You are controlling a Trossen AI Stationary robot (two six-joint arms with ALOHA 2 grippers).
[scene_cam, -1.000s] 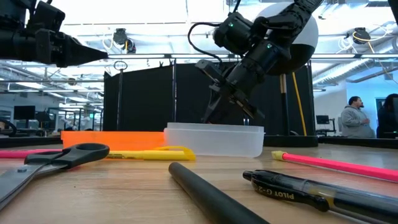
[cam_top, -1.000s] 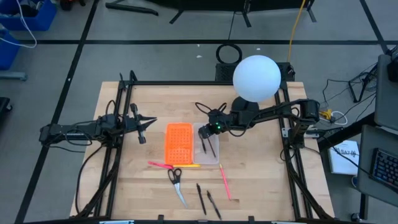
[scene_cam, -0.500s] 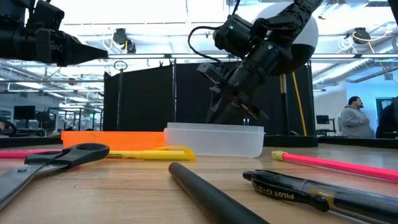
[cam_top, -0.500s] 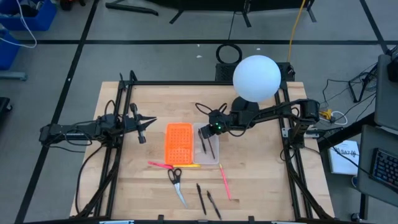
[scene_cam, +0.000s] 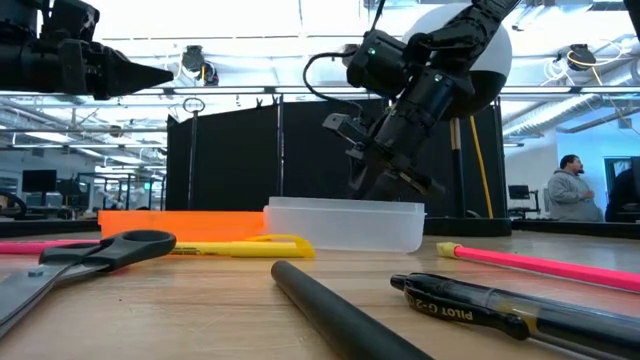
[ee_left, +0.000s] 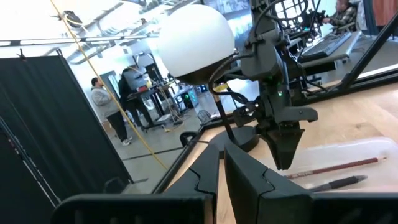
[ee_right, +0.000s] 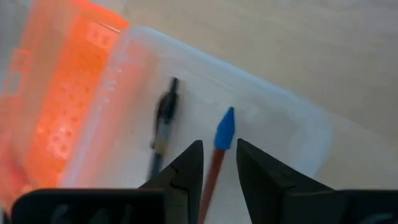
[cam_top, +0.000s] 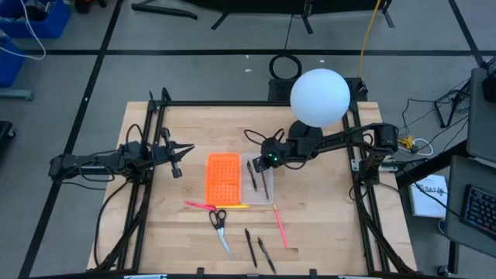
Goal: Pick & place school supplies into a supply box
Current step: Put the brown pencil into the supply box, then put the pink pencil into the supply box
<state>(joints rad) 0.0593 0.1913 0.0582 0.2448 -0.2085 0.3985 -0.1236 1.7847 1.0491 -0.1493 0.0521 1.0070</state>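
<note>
The supply box lies open mid-table: orange grid half and translucent tray. In the tray lie a black pen and a reddish-brown pencil with a blue end; both also show in the left wrist view, the pencil above the pen. My right gripper hangs just above the tray, pointing down, slightly open, its fingers on either side of the pencil without touching it. My left gripper waits shut, left of the box. Scissors, pink pens, a yellow one and black pens lie near the front.
The white globe lamp stands on its dark base at the back right, close behind my right arm. Black frame rails run along the table's left and right sides. A person stands in the room beyond the table.
My right gripper has come down a little toward the tray and shifted slightly toward the table's right edge. The pen and pencil stay in the tray.
</note>
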